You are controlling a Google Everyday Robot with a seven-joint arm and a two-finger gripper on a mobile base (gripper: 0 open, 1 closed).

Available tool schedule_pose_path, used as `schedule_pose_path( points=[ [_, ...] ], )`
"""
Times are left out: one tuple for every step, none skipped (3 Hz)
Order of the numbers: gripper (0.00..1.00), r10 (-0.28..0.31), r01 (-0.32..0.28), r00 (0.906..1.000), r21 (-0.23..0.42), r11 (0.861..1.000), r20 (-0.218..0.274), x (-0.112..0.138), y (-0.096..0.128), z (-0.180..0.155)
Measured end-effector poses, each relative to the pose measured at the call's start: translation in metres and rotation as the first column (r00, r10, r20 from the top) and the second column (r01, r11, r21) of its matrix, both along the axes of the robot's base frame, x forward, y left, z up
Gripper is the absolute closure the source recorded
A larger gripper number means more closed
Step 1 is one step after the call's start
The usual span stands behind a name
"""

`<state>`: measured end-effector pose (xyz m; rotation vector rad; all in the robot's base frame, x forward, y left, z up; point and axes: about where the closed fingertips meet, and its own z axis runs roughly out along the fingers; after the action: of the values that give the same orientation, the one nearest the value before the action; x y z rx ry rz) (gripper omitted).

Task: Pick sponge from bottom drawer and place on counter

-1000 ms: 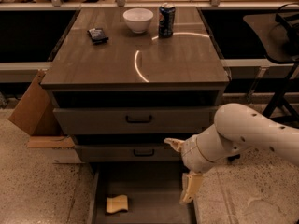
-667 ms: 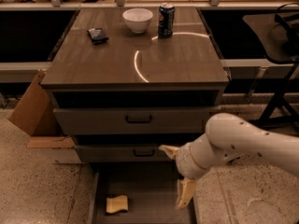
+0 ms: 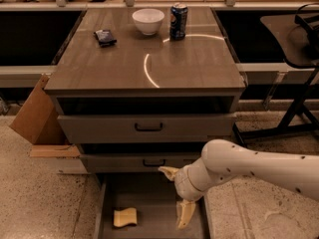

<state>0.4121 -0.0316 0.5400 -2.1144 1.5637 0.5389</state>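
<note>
Leftward and lower than before, our end effector (image 3: pixel 177 193) hangs released, fingers spread, above the open grey-brown bottom drawer (image 3: pixel 145 195), apart from the pale yellow wavy-edged sponge (image 3: pixel 124 217).

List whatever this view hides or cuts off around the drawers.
Camera view:
- Bottom drawer: front end cut off by the lower frame edge; right part hidden behind the open gripper, which hangs right of the sponge.
- Two upper drawers: contents hidden behind their fronts.
- Arm: base cut off by the right edge.
</note>
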Motion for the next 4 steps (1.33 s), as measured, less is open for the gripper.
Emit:
schedule_pose_path(
  points=[
    [0.0, 0.001, -0.001, 0.9999, 0.048, 0.999, -0.01, 0.005, 0.013, -0.037],
    [0.0, 0.018, -0.011, 0.9978, 0.099, 0.995, -0.063, 0.003, 0.033, -0.082],
    [0.0, 0.018, -0.012, 0.9977, 0.1, 0.995, -0.065, 0.003, 0.033, -0.083],
    [0.0, 0.035, -0.021, 0.9939, 0.13, 0.991, -0.105, 0.012, 0.044, -0.113]
  ],
)
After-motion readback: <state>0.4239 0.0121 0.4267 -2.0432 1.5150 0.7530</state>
